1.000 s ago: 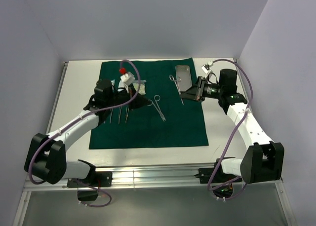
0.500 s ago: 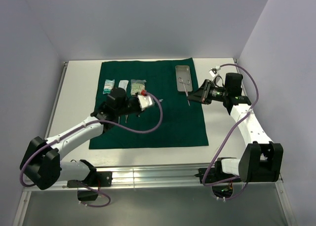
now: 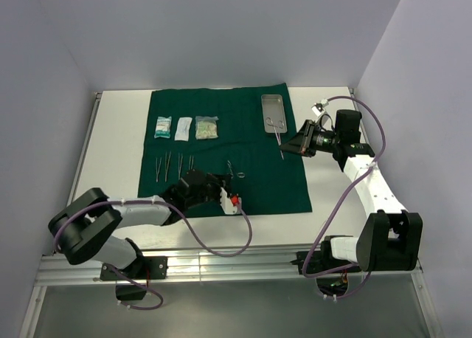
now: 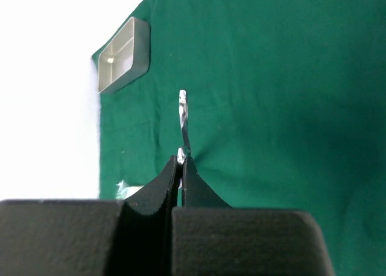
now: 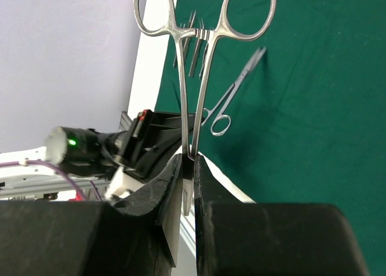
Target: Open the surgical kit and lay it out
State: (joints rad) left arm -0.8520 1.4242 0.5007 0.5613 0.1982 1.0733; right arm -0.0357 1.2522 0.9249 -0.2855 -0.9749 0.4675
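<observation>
Carefully: right gripper [image 5: 188, 159] pinches clamp [image 5: 184, 95] by tips; lower flat onto cloth [image 5: 313, 137] beside scissors [image 5: 240, 83], rings parallel; left gripper [image 4: 181, 161] closed tight.

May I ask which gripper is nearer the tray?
Right. The right gripper, holding a clamp, hovers off the tray's near right corner; the left gripper, pinching scissors, is far off at the cloth's near edge.
</observation>
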